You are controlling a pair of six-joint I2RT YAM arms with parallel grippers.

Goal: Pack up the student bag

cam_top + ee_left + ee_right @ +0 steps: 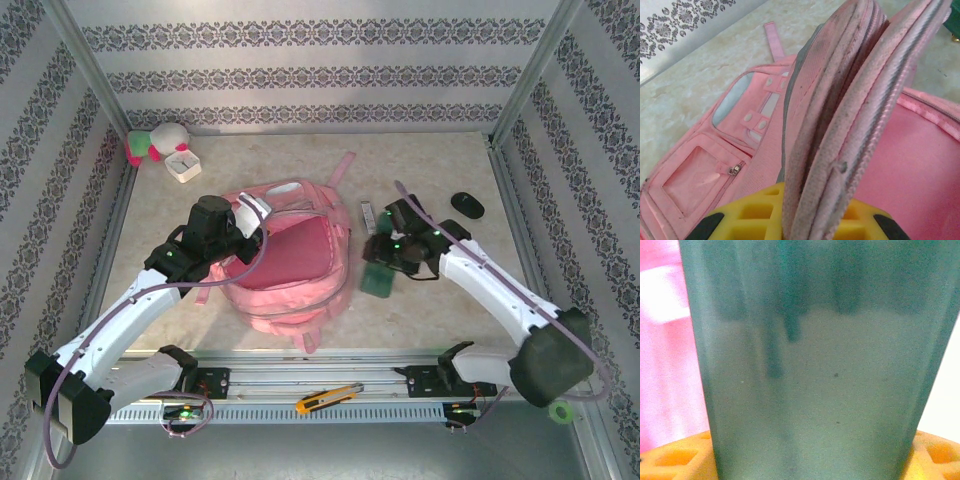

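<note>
Partly, student bag (850, 125) cut off, green box (815, 380) blurred

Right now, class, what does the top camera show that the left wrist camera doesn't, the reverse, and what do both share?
Top: plush toy, white box, mouse, cutter. Left wrist: a zip pull on a pocket. Both: the pink bag, its flap pinched in the left claw.
</note>
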